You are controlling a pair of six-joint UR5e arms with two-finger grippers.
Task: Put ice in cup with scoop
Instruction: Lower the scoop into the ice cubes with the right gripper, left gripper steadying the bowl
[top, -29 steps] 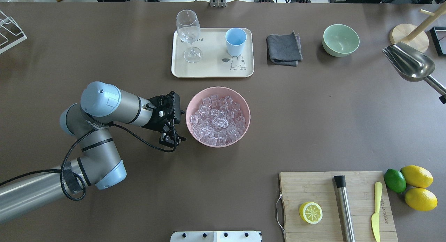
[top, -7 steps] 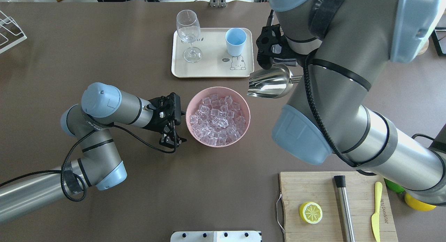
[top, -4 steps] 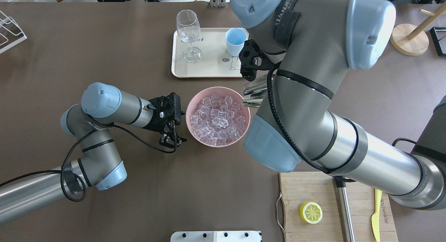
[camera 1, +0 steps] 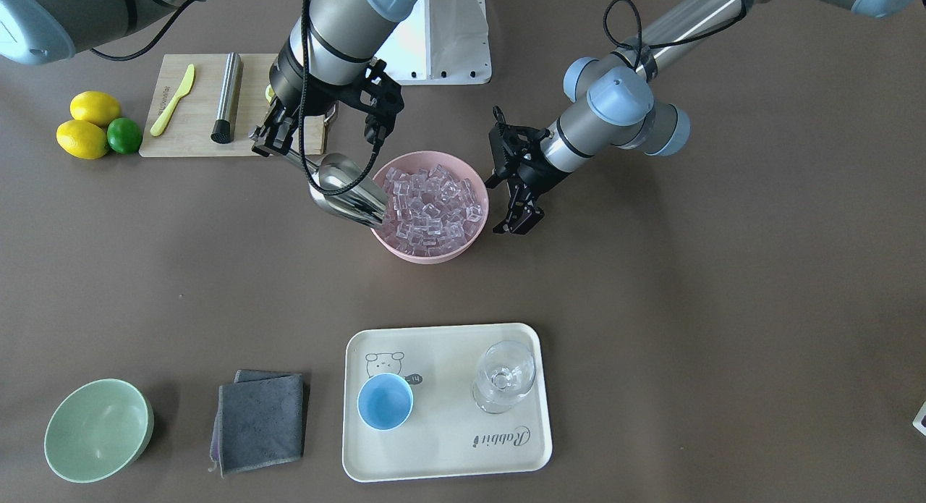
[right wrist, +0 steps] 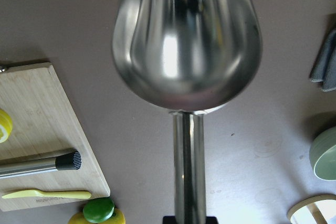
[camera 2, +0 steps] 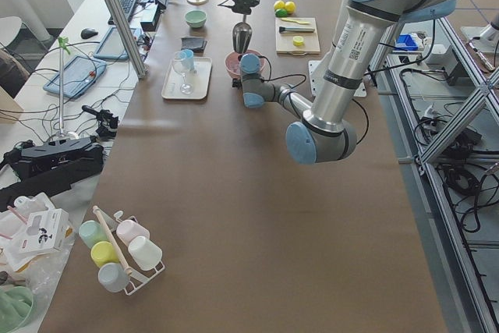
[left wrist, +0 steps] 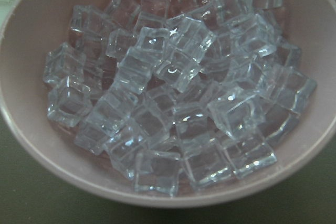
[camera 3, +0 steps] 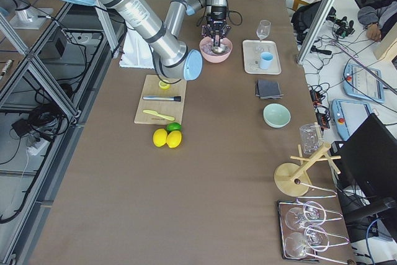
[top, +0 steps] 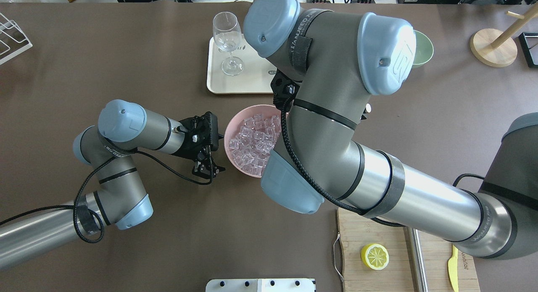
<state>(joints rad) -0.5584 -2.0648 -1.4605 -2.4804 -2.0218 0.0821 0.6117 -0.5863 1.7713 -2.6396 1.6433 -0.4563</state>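
The silver scoop (camera 1: 347, 188) is held by its handle in my right gripper (camera 1: 278, 145), which is shut on it. The scoop's mouth is tilted down onto the right rim of a pink bowl (camera 1: 427, 255) full of clear ice cubes (camera 1: 430, 199). The right wrist view shows the scoop (right wrist: 186, 40) with no ice in its trough. My left gripper (camera 1: 517, 224) hangs open and empty just beside the bowl's other side; its wrist view is filled by the ice (left wrist: 173, 98). The light-blue cup (camera 1: 385, 402) stands on a cream tray (camera 1: 448, 445). My right arm hides it in the overhead view.
A stemmed glass (camera 1: 504, 376) shares the tray. A grey cloth (camera 1: 260, 420) and a pale green bowl (camera 1: 98, 430) lie beside it. A cutting board (camera 1: 195, 134) with a steel cylinder (camera 1: 228, 98) and a yellow knife, plus lemons (camera 1: 87, 127), lies at the near right of the table.
My right arm has swung in from the table's right with the scoop and lowered its mouth to the pink bowl's rim. The left arm has not moved.
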